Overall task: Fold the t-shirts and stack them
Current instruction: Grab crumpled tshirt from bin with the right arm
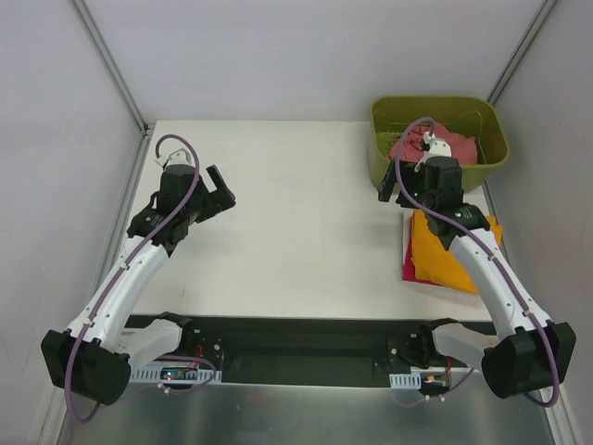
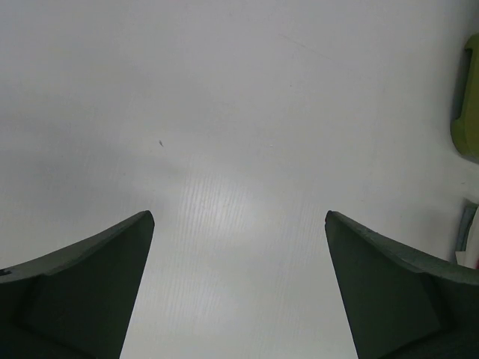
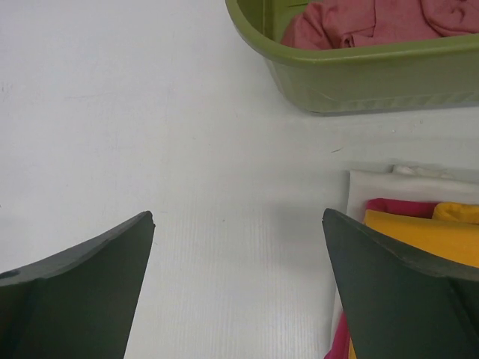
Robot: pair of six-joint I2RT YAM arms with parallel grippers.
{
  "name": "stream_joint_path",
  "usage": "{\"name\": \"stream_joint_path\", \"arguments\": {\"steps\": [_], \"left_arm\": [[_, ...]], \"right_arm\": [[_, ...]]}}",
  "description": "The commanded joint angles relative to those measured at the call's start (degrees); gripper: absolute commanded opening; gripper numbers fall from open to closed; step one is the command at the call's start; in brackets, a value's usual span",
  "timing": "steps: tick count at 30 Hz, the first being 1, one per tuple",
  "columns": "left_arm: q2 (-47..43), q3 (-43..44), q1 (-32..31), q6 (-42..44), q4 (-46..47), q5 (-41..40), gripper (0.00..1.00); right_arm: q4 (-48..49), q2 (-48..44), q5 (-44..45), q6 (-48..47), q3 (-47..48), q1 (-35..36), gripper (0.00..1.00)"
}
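A dusty-red t-shirt (image 1: 456,147) lies crumpled in the green tub (image 1: 496,126) at the back right; it also shows in the right wrist view (image 3: 359,26). A folded orange t-shirt (image 1: 437,257) lies on a folded magenta t-shirt (image 1: 408,260) on the table below the tub, partly under my right arm; orange (image 3: 419,235) and magenta (image 3: 389,206) edges show in the right wrist view. My right gripper (image 1: 393,188) is open and empty over bare table left of the tub. My left gripper (image 1: 223,192) is open and empty over the table's left part.
A white cloth (image 3: 374,185) lies under the folded stack. The tub's edge (image 2: 468,105) shows at the right of the left wrist view. White walls and metal posts bound the table. The arm bases stand at the near edge.
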Motion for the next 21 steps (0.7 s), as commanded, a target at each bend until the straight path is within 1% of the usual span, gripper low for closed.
{"name": "stream_joint_path", "arguments": {"steps": [1,4,5,6,8,9,10,12,15,16,18,19,20,21], "left_arm": [[0.1,2.3,0.7,0.1,-0.6,1.1,0.99],[0.7,2.1,0.7,-0.5,-0.6,0.8,0.99],[0.8,2.0,0.7,-0.7,-0.6,1.1,0.99],[1.2,2.0,0.7,-1.1,-0.6,2.2,0.99],[1.7,2.2,0.7,-1.2,-0.7,2.9,0.99],[1.9,2.1,0.8,-1.4,-0.7,2.9,0.99],[2.0,2.0,0.7,-1.4,-0.7,3.0,0.99],[1.9,1.8,0.7,-1.3,-0.8,2.9,0.99],[1.5,1.6,0.7,-1.1,-1.1,2.1,0.99],[1.3,1.5,0.7,-1.0,-1.2,1.4,0.99],[1.2,1.4,0.7,-1.1,-1.3,0.8,0.99],[1.2,1.4,0.8,-1.0,-1.3,0.4,0.99],[1.2,1.4,0.8,-1.0,-1.4,-0.1,0.99],[1.4,1.5,0.8,-0.7,-1.4,-0.2,0.99]], "right_arm": [[1.3,0.8,2.2,-1.5,4.0,0.5,1.0],[-1.3,4.2,6.7,-4.7,10.8,0.4,1.0],[-2.2,7.2,8.0,-6.6,12.2,0.5,1.0],[-2.5,8.7,11.8,-7.2,15.2,0.4,0.99],[-3.4,13.3,14.5,-7.6,18.4,-0.5,1.0],[-3.9,14.8,14.3,-7.1,21.6,-2.2,1.0],[-4.7,17.8,13.7,-6.1,23.3,-3.2,1.0],[-5.0,20.8,11.4,-4.6,26.1,-6.4,1.0],[-6.2,27.7,11.0,-4.1,32.8,-9.4,1.0],[-7.8,31.8,11.2,-4.1,37.0,-9.9,0.99],[-9.9,36.5,12.1,-5.0,42.3,-11.5,1.0],[-11.6,41.4,12.2,-5.7,44.5,-12.0,1.0],[-12.7,43.9,11.9,-6.1,49.7,-13.3,0.99],[-13.6,46.4,11.5,-6.2,52.1,-13.9,1.0]]}}
